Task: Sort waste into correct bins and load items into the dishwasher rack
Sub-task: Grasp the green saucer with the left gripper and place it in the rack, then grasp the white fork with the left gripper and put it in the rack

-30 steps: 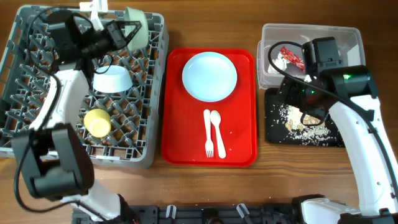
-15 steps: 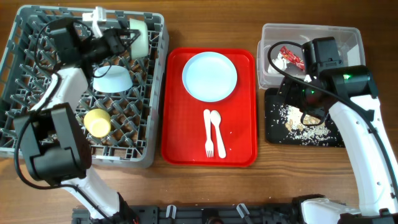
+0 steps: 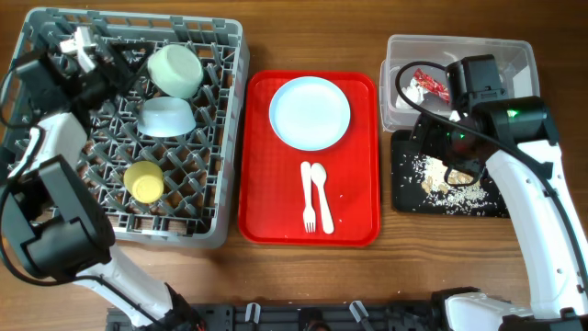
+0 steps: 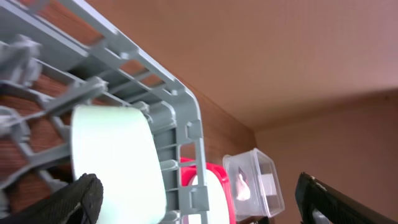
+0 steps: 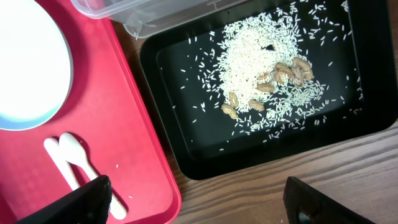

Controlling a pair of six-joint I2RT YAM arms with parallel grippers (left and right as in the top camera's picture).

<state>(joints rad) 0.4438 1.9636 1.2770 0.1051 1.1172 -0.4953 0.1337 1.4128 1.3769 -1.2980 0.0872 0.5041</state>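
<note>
The pale green bowl [image 3: 175,69] rests tilted among the pegs at the back of the grey dishwasher rack [image 3: 225,138]. My left gripper [image 3: 129,62] hangs open just left of it, holding nothing. In the left wrist view the green bowl [image 4: 112,162] lies beside one fingertip [image 4: 71,202], and the left gripper [image 4: 199,208] gapes wide. A pale blue bowl [image 3: 165,117] and a yellow cup [image 3: 144,181] also sit in the rack. The plate [image 3: 310,112], fork [image 3: 307,198] and spoon [image 3: 321,188] lie on the red tray [image 3: 266,211]. My right gripper [image 5: 199,208] is open and empty over the black tray [image 5: 186,124] of rice [image 5: 261,56].
The clear tub [image 3: 514,55] at the back right holds the red wrapper [image 3: 430,85] and white napkin [image 3: 413,92]. The black tray [image 3: 404,198] lies just in front of it, with peanuts [image 5: 283,74] among the rice. The red tray fills the middle.
My left gripper opened and let go of the green bowl, which now rests in the rack. The left arm drew back to the left. The right arm has not moved.
</note>
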